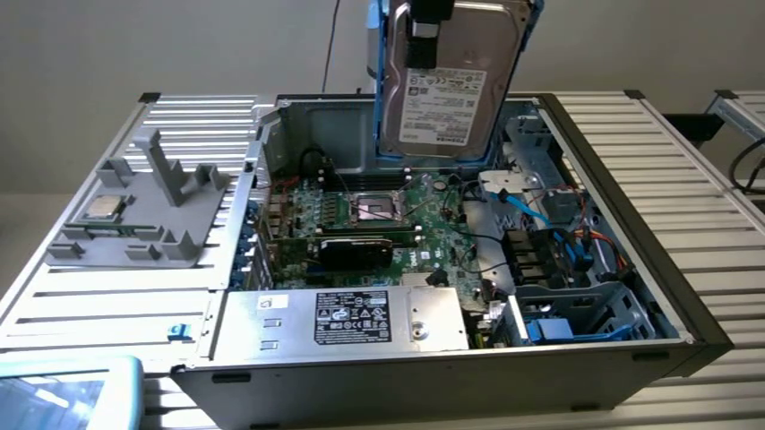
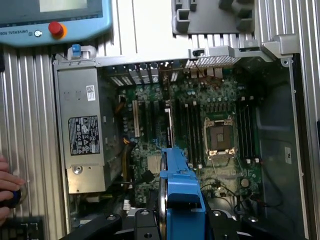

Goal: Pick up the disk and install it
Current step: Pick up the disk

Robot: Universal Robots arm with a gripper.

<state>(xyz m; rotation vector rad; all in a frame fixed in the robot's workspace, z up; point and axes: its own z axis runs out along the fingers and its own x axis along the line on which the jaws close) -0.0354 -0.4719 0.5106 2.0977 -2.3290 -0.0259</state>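
The disk [image 1: 449, 85], a silver-grey hard drive with a white label in a blue carrier, hangs upright high above the open computer case [image 1: 622, 179]. My gripper [image 1: 427, 22] is shut on its upper end. In the wrist view the blue carrier edge of the disk [image 2: 181, 192] runs between my gripper [image 2: 180, 222] jaws, over the motherboard [image 2: 200, 125] near the processor socket [image 2: 220, 137].
A silver power supply box [image 1: 347, 318] fills the case's front. A blue-trimmed drive cage [image 1: 586, 313] sits at the exterior view's front right. A grey fixture with a processor chip [image 1: 102, 208] lies left of the case. A teach pendant [image 2: 55, 20] and a person's hand [image 2: 7, 185] are nearby.
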